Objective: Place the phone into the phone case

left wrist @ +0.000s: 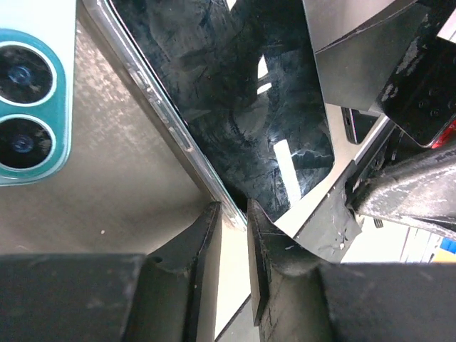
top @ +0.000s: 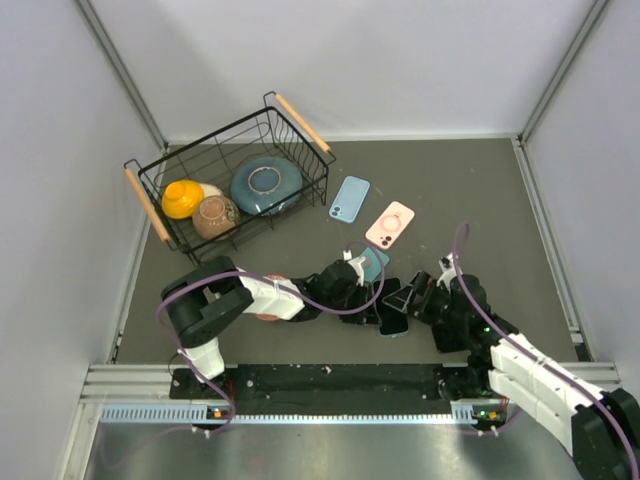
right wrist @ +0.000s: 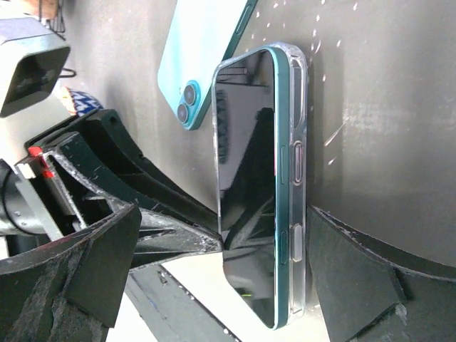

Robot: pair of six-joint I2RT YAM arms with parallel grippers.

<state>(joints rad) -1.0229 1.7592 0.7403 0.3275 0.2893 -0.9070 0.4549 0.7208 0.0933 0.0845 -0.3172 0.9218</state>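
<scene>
A dark-screened phone [right wrist: 246,178] with a teal frame sits in a clear case [right wrist: 299,142], its button side towards the right wrist camera. In the top view it [top: 393,322] lies between both arms at the table's front centre. My left gripper [left wrist: 234,217] is nearly closed, pinching the clear case rim [left wrist: 164,107] at a corner of the phone [left wrist: 235,85]. My right gripper [right wrist: 224,214] is open wide and straddles the phone, whose case back is near its right finger [right wrist: 363,271]. The left gripper's fingers [right wrist: 164,214] touch the screen edge.
A light teal phone [top: 375,262] lies camera-side up just behind the grippers [left wrist: 28,92]. A blue phone or case [top: 349,198] and a pink case [top: 390,224] lie farther back. A black wire basket [top: 210,137] with bowls stands at the back left.
</scene>
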